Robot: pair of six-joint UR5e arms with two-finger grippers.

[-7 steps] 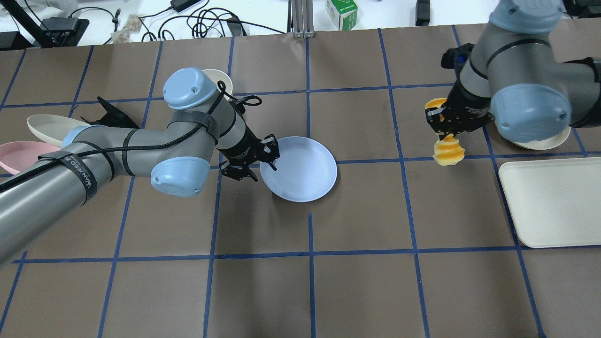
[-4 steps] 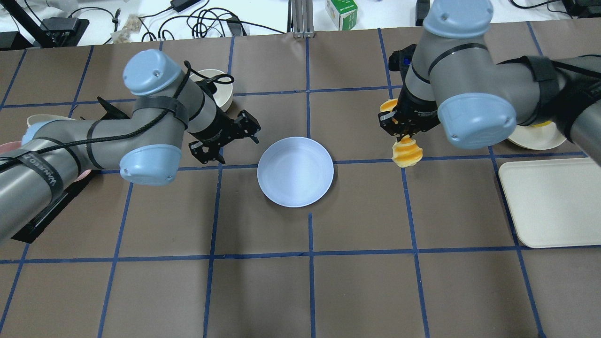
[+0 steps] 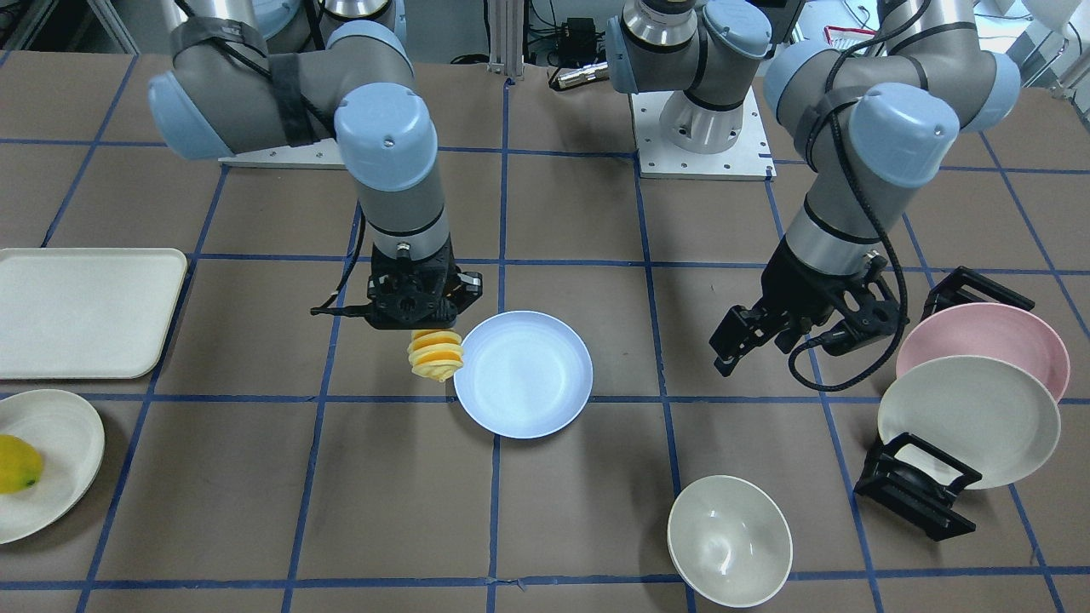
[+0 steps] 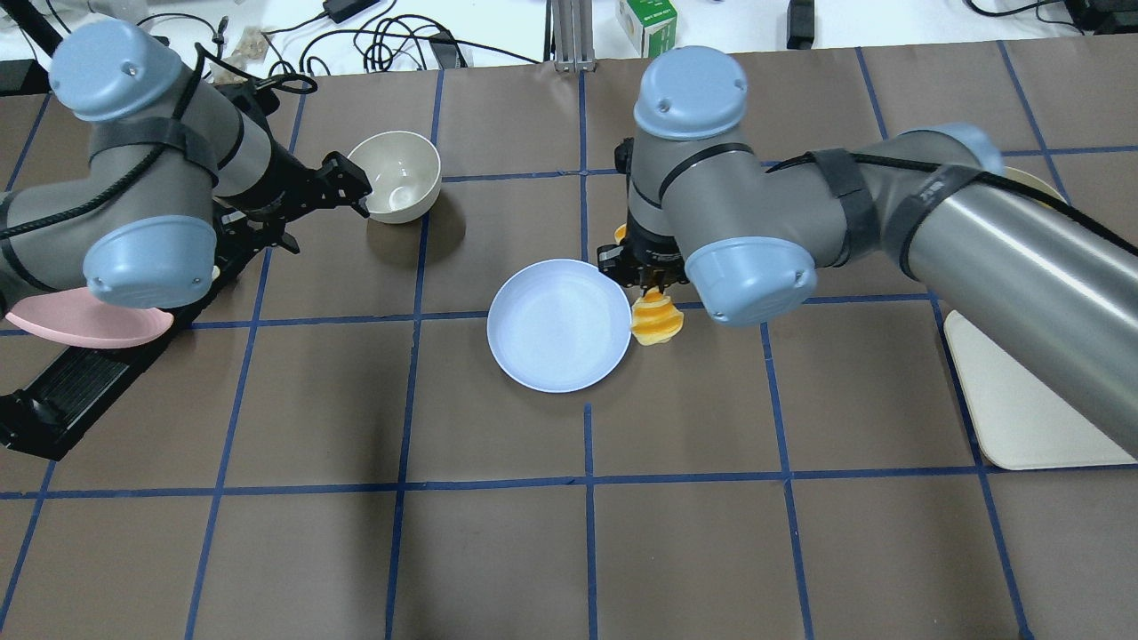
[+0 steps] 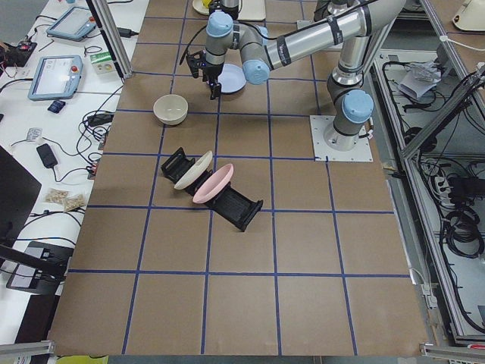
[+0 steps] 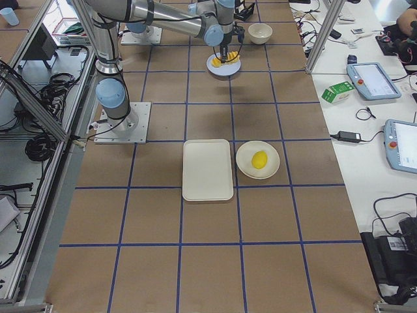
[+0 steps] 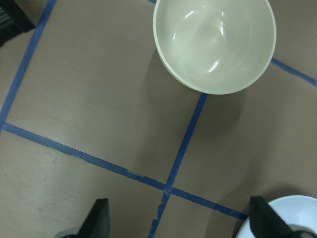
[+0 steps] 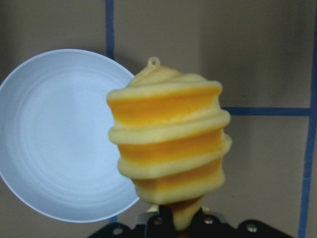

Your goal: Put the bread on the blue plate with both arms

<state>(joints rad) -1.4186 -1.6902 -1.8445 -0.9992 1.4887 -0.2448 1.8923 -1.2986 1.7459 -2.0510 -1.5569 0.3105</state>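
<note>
The bread (image 4: 656, 320) is a short orange-yellow ridged loaf that hangs end-down from my right gripper (image 4: 642, 271), which is shut on its top end. It hovers just beside the blue plate's (image 4: 558, 324) right rim in the overhead view. In the front-facing view the bread (image 3: 436, 354) is at the plate's (image 3: 524, 385) left edge. The right wrist view shows the bread (image 8: 168, 148) partly over the plate (image 8: 59, 139). My left gripper (image 4: 320, 213) is open and empty, well left of the plate, near a cream bowl (image 7: 218, 44).
The cream bowl (image 4: 396, 176) stands at the back left. A pink plate (image 3: 983, 345) and a cream plate (image 3: 971, 421) lean in black racks. A cream tray (image 4: 1031, 400) lies on the right. A yellow fruit (image 3: 17, 464) sits on a cream plate.
My right arm has carried the bread leftward to the blue plate's rim. My left gripper has drawn back from the plate's left rim toward the cream bowl.
</note>
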